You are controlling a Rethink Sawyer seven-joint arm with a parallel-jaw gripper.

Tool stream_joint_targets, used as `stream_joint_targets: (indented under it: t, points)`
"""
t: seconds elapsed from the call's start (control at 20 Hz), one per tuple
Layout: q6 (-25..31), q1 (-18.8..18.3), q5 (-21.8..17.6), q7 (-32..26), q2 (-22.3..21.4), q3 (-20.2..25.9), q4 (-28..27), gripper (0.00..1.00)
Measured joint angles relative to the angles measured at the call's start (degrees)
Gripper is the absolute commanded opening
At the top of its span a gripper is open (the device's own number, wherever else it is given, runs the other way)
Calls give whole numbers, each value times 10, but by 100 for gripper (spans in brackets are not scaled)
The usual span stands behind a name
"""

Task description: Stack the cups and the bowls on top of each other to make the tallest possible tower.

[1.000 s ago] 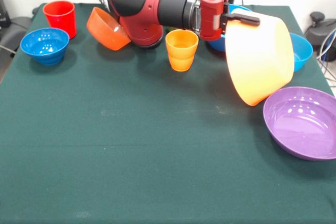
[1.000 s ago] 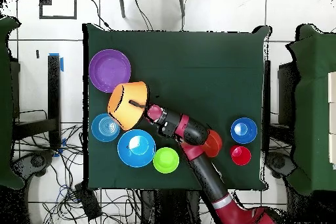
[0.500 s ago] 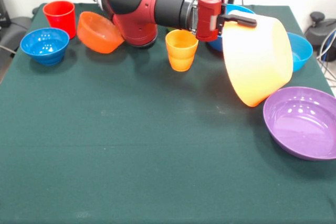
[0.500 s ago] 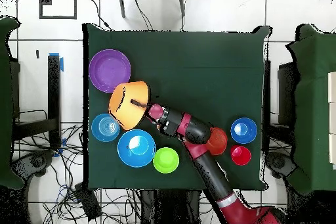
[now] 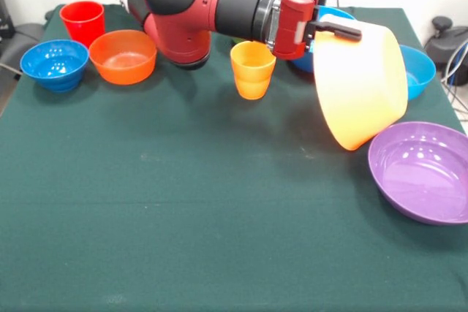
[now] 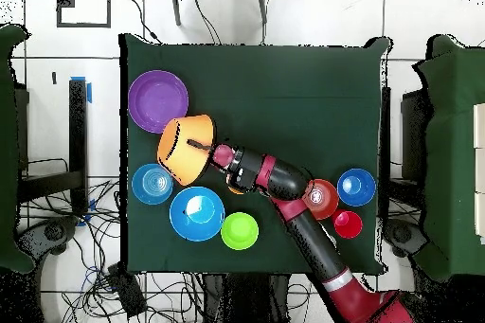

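One orange-red bowl (image 5: 122, 55) (formerly tipped) now sits upright.

The purple bowl (image 5: 423, 170) runs off the front view's right edge, so its far rim is cut. The big blue bowl (image 5: 330, 14) shows only a sliver of rim behind the wrist and the yellow-orange bowl (image 5: 360, 82); the light-blue bowl (image 5: 418, 71) is half covered by that same bowl. The green bowl (image 6: 240, 231) is hidden behind the arm (image 5: 197, 5) in the front view. The orange cup (image 6: 234, 188) is almost wholly under the arm from overhead. The arm's upper links leave the front view's top edge.
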Motion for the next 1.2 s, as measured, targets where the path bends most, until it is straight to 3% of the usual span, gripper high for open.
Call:
stream_joint_targets:
  t: [0.75,1.2]
  points:
    - [10,9,20,0,-16,12,-18,0]
    - [7,19,20,0,-65,12,-6,0]
